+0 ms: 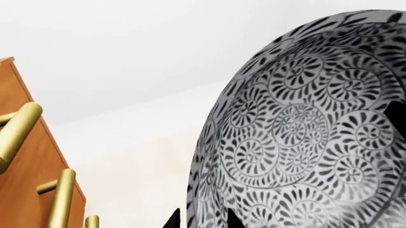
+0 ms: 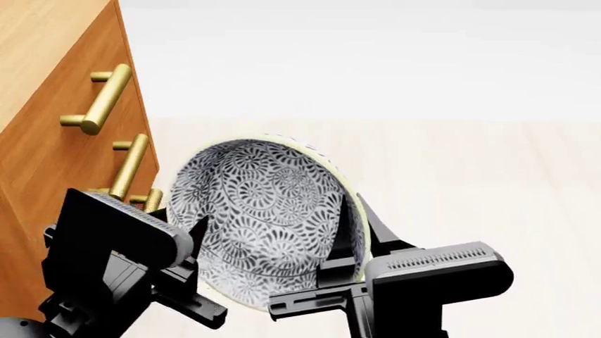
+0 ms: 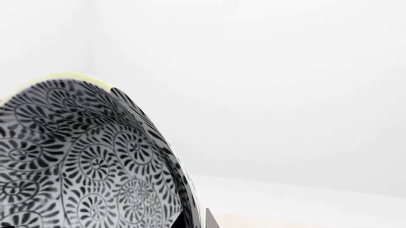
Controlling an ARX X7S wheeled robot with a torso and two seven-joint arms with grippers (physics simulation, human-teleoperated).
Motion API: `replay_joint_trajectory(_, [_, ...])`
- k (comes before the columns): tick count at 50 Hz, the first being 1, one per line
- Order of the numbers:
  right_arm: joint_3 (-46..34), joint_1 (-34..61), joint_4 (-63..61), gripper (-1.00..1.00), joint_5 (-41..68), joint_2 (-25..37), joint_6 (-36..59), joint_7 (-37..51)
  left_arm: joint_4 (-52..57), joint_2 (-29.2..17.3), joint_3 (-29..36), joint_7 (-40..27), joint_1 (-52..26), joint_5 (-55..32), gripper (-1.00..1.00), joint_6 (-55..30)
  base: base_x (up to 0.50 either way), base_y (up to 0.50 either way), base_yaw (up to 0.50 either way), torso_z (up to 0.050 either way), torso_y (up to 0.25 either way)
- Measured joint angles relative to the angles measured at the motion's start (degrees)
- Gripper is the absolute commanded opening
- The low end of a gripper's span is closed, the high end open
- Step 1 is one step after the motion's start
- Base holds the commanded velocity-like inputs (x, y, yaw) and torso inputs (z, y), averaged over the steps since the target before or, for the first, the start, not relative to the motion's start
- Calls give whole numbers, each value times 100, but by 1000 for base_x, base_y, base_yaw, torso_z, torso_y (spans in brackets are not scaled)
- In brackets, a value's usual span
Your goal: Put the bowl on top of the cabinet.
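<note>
The bowl [image 2: 258, 211], white with a dense dark floral pattern and a pale rim, hangs tilted in the air, its hollow facing the head camera. My left gripper [image 2: 200, 243] is shut on the bowl's rim on the cabinet side. In the left wrist view the patterned bowl [image 1: 304, 133] fills the right side of the frame and the left gripper [image 1: 201, 221] straddles its wall. My right gripper [image 2: 362, 229] is shut on the opposite rim; the right wrist view shows the bowl [image 3: 82, 161] with the right gripper [image 3: 195, 220] across its edge. The orange-brown cabinet [image 2: 47, 148] stands just left of the bowl.
Brass bar handles [image 2: 103, 98] stick out of the cabinet's drawer fronts toward the bowl, and they show close by as handles [image 1: 19, 128] in the left wrist view. Pale floor [image 2: 469, 183] and a white wall lie beyond.
</note>
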Motion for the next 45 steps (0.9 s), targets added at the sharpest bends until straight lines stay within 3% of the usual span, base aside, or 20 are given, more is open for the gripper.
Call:
replay_joint_trajectory(32, [-2,13,23,-100,1,1,41,52,161,-134,64,50,74,-50,-100,145,0,0,0,0,0])
replay_joint_trajectory(33, [-2,15,22,100,1,2,44,53,165,-135,62,46,74,-57,-100,142,0,0,0,0,0])
replay_joint_trajectory(45, [30,28,23,100,-12,22,78,71,155,-155,50,0,82,-24,-100,116,0,0,0,0,0])
